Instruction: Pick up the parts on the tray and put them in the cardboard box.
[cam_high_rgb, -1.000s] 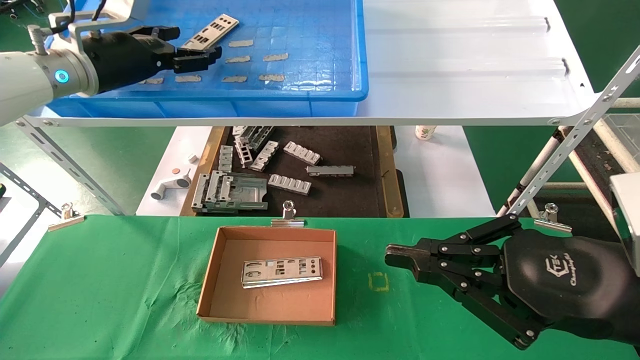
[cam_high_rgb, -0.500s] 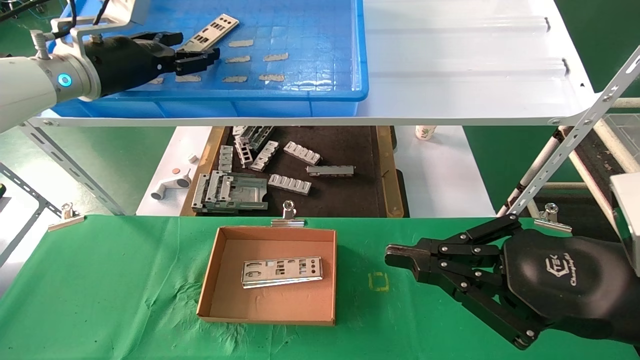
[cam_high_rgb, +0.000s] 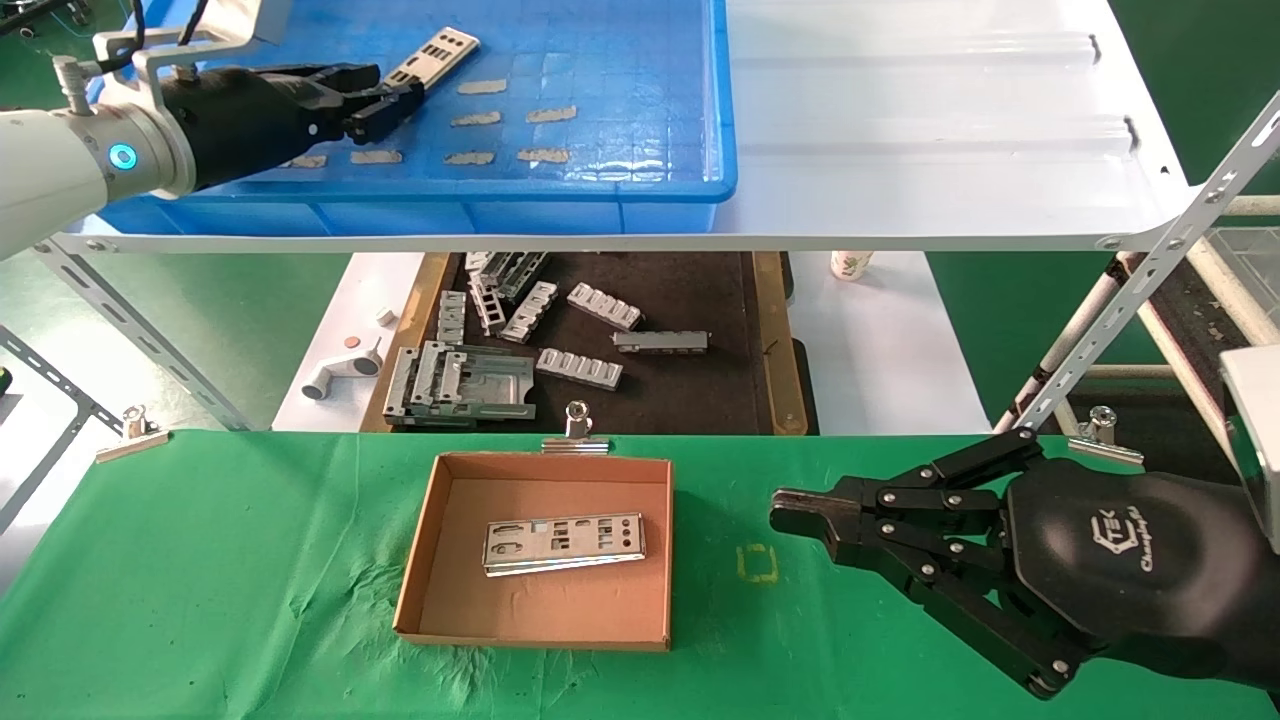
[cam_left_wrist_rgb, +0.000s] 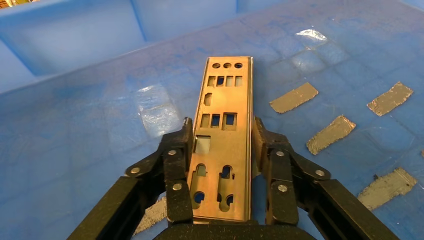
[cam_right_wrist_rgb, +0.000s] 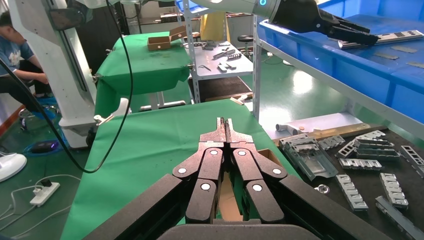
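A silver punched plate (cam_high_rgb: 440, 52) lies on the floor of the blue tray (cam_high_rgb: 620, 185) on the upper shelf. My left gripper (cam_high_rgb: 398, 85) reaches into the tray and is shut on the plate's near end, one finger on each long edge. The left wrist view shows the plate (cam_left_wrist_rgb: 225, 105) between the fingers of this gripper (cam_left_wrist_rgb: 222, 125). The cardboard box (cam_high_rgb: 540, 605) sits on the green cloth and holds another plate (cam_high_rgb: 563, 543). My right gripper (cam_high_rgb: 785, 510) is shut and empty, hovering right of the box; its closed tips show in its wrist view (cam_right_wrist_rgb: 225, 121).
Grey tape strips (cam_high_rgb: 545, 113) lie on the tray floor. A dark tray with a wooden rim (cam_high_rgb: 765, 330) below the shelf holds grey ribbed brackets (cam_high_rgb: 605, 306). A metal clip (cam_high_rgb: 577, 430) sits behind the box. The white shelf (cam_high_rgb: 930, 150) extends right.
My left gripper's fingers have closed in from open onto the plate's near end. The right arm, the box and its plate have not moved.
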